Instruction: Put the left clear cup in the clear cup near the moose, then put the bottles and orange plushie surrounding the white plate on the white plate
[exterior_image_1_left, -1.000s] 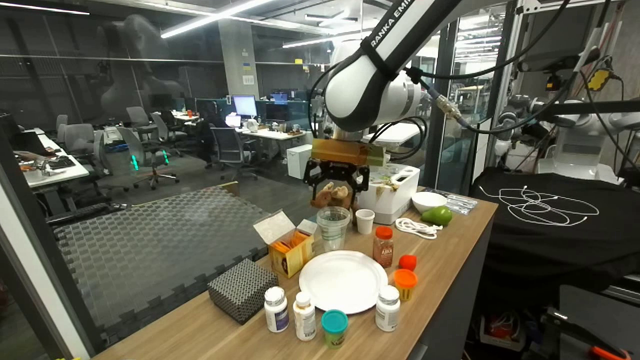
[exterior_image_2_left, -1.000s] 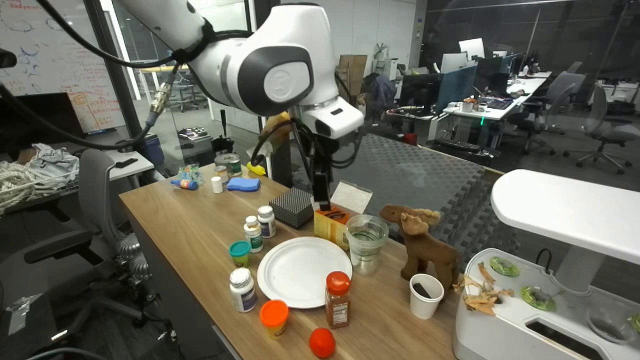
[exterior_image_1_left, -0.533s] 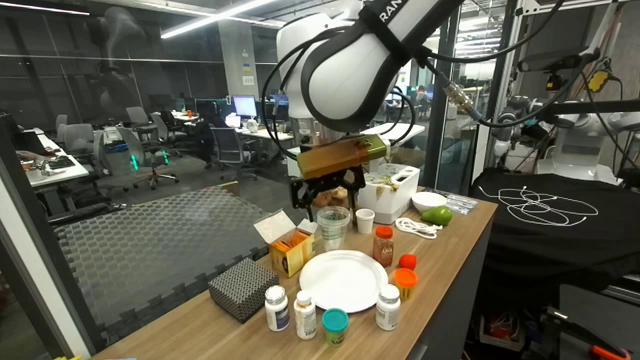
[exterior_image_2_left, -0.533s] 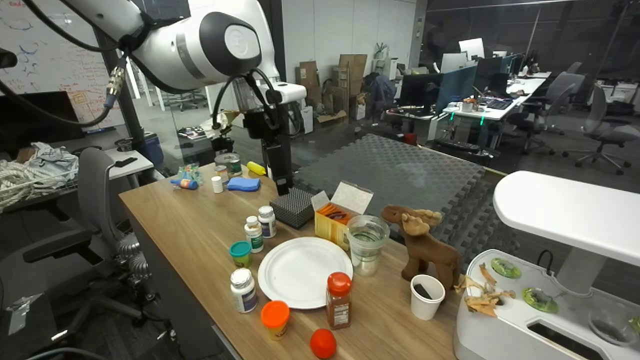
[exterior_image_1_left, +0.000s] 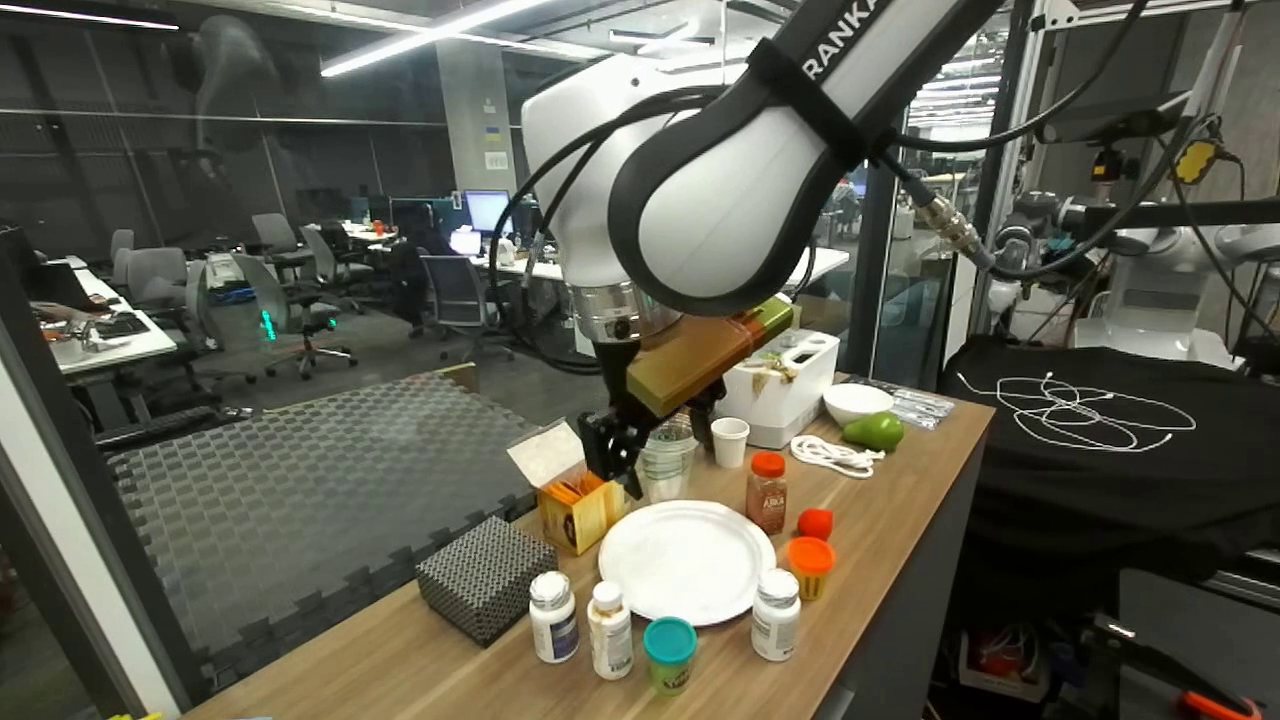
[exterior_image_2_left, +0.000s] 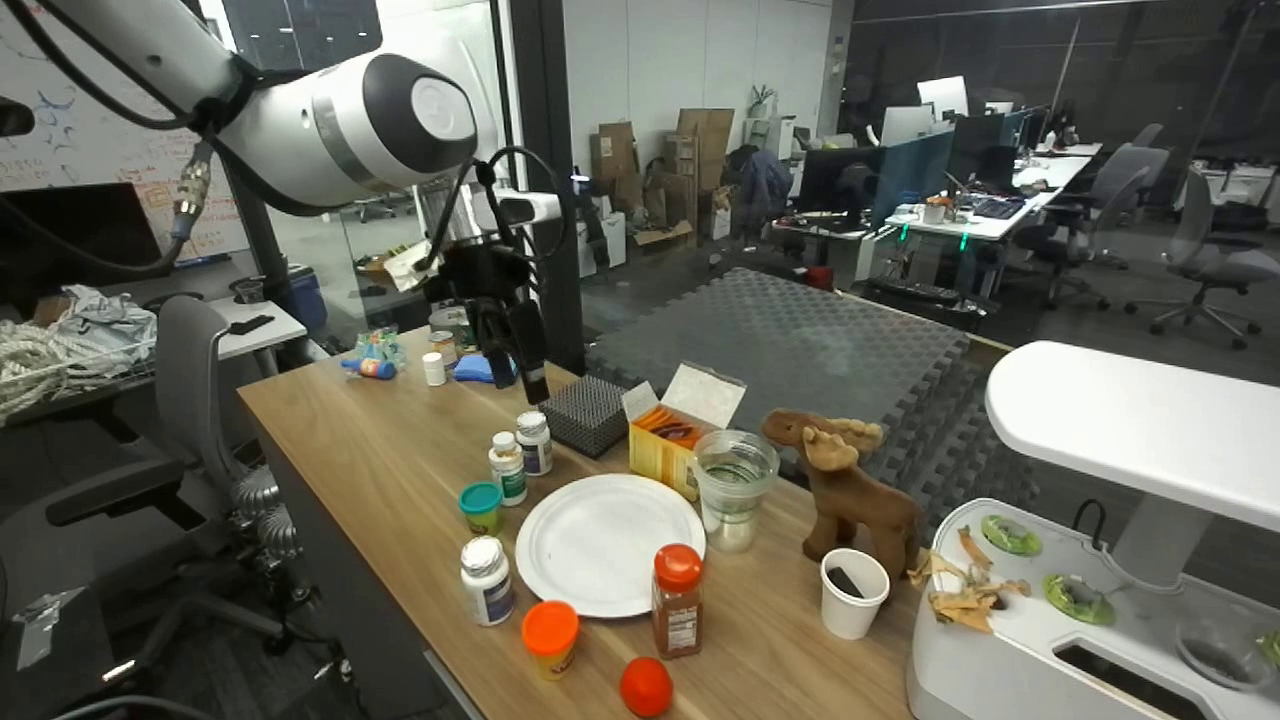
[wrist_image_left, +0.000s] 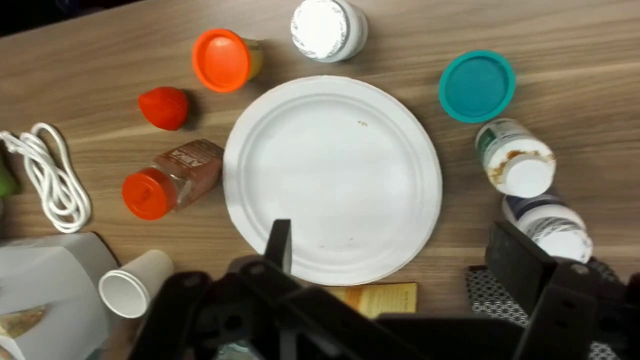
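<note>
My gripper (wrist_image_left: 387, 225) stands open above the table, nothing between its fingers. The white plate (exterior_image_2_left: 610, 545) lies flat and bears only small specks. Around it, apart from its rim or close to it, are white bottles (exterior_image_2_left: 508, 468), a teal-lidded tub (exterior_image_2_left: 482, 507), an orange-lidded tub (exterior_image_2_left: 550, 640), a red-capped spice jar (exterior_image_2_left: 678, 610) and the red-orange plushie (exterior_image_2_left: 646, 687). The clear cups (exterior_image_2_left: 735, 490) appear nested, upright beside the brown moose (exterior_image_2_left: 850, 480); how many walls overlap is hard to tell. Part of the gripper covers them in an exterior view (exterior_image_1_left: 668, 465).
An open yellow box of orange packets (exterior_image_2_left: 665, 455) and a black mesh block (exterior_image_2_left: 585, 415) line the back edge. Past the moose are a white paper cup (exterior_image_2_left: 854, 595) and a white planter (exterior_image_1_left: 780, 390). A coiled white cord (wrist_image_left: 55, 180) lies near the spice jar.
The arm has swung away from the moose, over toward the mesh block and white bottles, and its hand has turned and tilted. The gripper stays open; the objects on the table keep their places.
</note>
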